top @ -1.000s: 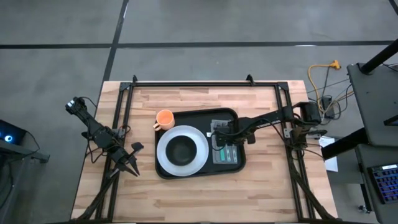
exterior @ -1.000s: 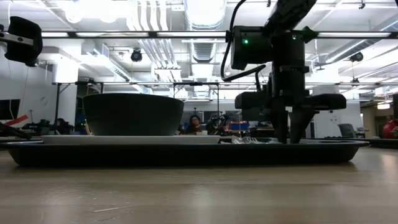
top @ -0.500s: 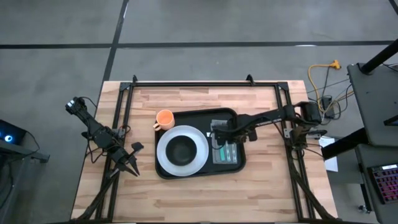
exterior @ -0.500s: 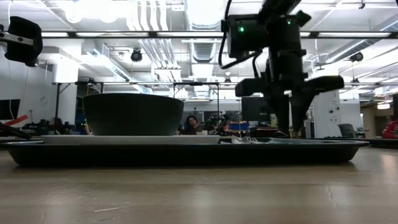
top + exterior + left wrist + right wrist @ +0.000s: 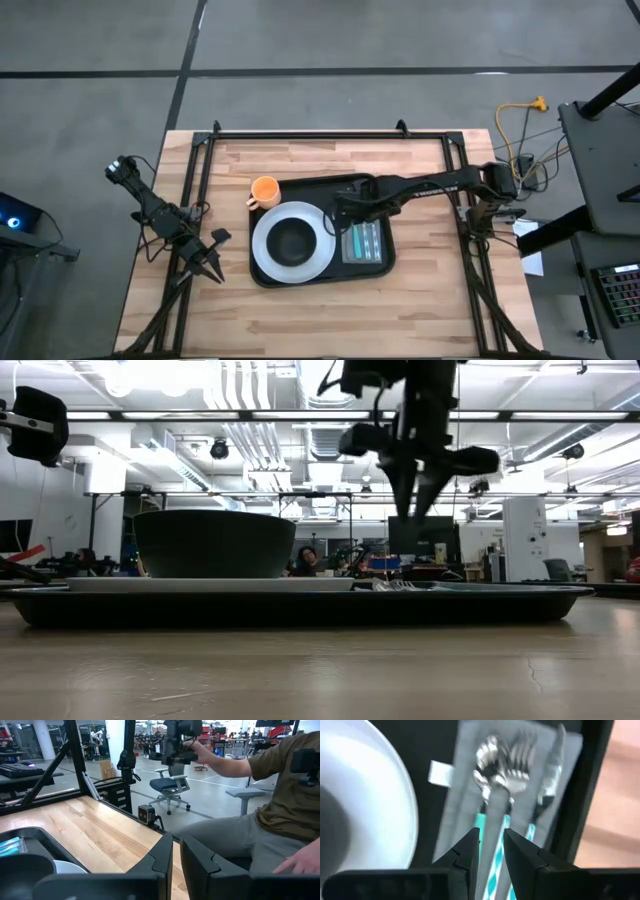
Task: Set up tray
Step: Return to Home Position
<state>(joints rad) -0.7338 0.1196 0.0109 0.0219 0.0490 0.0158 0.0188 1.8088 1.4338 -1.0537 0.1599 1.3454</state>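
High view: right gripper [image 5: 338, 207] slightly open, empty, over tray [image 5: 300, 187]; cutlery [image 5: 366, 241] just beside, white plate [image 5: 270, 258] w/ bowl [image 5: 292, 240] alongside; left gripper [image 5: 210, 263] shut, well apart.

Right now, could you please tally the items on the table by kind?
Tray: 1
Plate: 1
Bowl: 1
Orange cup: 1
Napkin: 1
Teal-handled cutlery: 4 (2 spoons, fork, knife)
Total: 9

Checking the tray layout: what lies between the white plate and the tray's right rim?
In the high view, a grey napkin carrying teal-handled cutlery lies on the tray between the white plate and that rim. The right gripper hangs above its edge.
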